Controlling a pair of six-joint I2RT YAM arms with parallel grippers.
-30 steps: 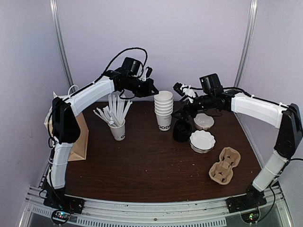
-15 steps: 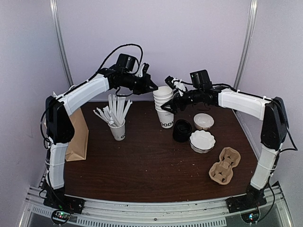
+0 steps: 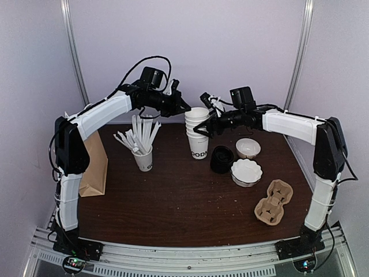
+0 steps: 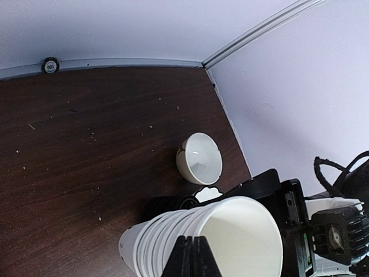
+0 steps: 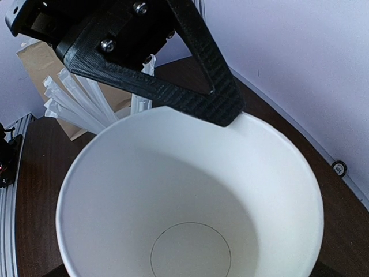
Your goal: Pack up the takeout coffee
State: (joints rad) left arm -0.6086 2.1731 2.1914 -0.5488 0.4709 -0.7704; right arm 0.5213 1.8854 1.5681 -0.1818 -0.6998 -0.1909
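The left gripper (image 3: 187, 108) is pinching the rim of the top cup (image 5: 190, 202) on the stack (image 3: 199, 143), its fingers almost together. The right gripper (image 3: 204, 129) is sitting beside the stack, and it is mostly open.

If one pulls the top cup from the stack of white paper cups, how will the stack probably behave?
The stack of cups is tall on a narrow base, so it probably tips easily. Its thin paper walls look light and would likely dent under a hard pinch. Nested cups may lift together.
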